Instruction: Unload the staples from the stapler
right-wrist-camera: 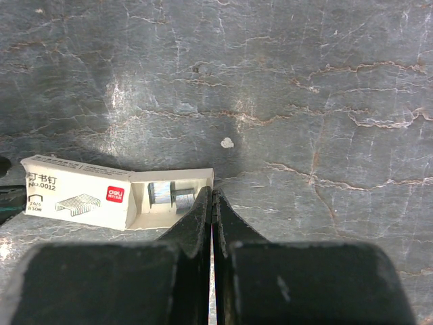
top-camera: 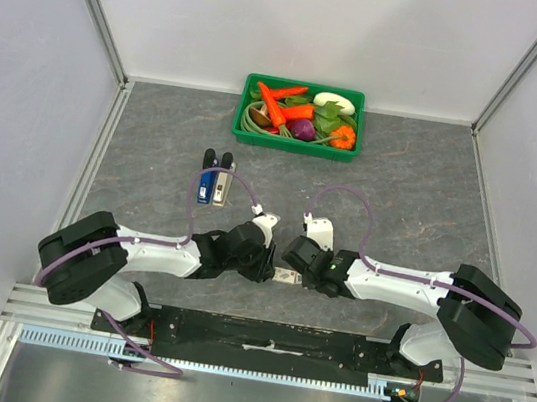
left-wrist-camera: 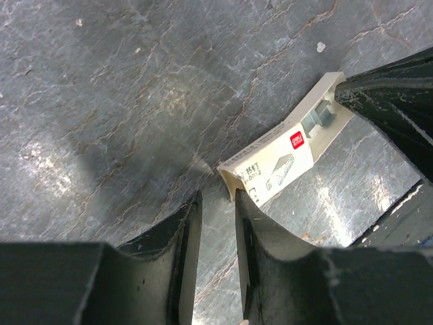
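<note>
Top external: stapler (top-camera: 223,187) lies flat on the table (top-camera: 410,202), left of frame centre and below the green tray (top-camera: 306,85) of toy veg. It is long and narrow, with a cream-white body and a black far end. It sits side by side with the blue stapler (top-camera: 207,184), possibly touching; too small to tell. It is well apart from both arms. Left gripper (top-camera: 267,265) and right gripper (top-camera: 291,265) face each other low centre, with a small staple box (top-camera: 284,276) between them.

Left wrist: stapler out of frame. The claw's jaws are partly open around bare table, gripping nothing. The box's near corner sits just beyond the right-hand fingertip (left-wrist-camera: 238,200). The box is white with a red logo, and its inner tray is slid out at the far end, where the other claw meets it at upper right.

Right wrist: stapler out of frame. Fingers are pressed fully together, with the tips at the end wall of the open tray, staples (right-wrist-camera: 169,195) visible inside. It looks pinched on that wall, though the seam hides it.
</note>
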Robot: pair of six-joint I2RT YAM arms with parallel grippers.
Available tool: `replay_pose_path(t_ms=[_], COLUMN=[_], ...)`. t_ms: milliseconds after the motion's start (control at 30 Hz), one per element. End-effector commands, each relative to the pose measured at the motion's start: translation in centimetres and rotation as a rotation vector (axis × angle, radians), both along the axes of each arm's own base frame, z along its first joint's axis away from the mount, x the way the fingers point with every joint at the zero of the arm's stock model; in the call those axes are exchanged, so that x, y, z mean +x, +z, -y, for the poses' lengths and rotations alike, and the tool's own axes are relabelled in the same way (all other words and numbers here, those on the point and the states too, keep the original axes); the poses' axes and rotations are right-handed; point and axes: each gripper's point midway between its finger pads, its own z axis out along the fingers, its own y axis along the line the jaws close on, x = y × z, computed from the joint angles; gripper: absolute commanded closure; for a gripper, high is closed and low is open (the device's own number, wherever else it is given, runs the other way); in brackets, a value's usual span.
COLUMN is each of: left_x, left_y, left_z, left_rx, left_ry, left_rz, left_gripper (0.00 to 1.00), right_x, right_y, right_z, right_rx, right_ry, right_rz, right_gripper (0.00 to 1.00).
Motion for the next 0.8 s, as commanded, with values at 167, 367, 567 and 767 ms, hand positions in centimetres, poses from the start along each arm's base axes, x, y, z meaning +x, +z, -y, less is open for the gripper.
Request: replay_pose_path(t_ms=[167, 367, 567, 767], left_x=[-2.0, -2.4, -2.8, -3.3], left_y=[-3.8, -4.1, -4.2, -3.9], left_z=[-2.4, -2.6, -2.5, -2.3], left_rx=[0.134, 0.141, 0.134, 0.110], left_ry=[0.004, 0.000, -0.001, 0.007], left_rz=[-0.097, -0.105, -0.114, -0.113], left_gripper=[0.69, 0.71, 0.73, 0.74], right_x=[0.8, 0.9, 0.6, 0.4], right_y=[0.9, 0.9, 0.4, 0.2], right_z=[-0.3, -0.1, 0.1, 0.2], right_rx=[0.033, 0.042, 0.052, 0.070], right_ry=[-0.055, -0.080, -0.109, -0.140], right_rz=[0.045, 0.054, 0.043, 0.032], right_gripper=[1.00, 1.00, 1.00, 1.00])
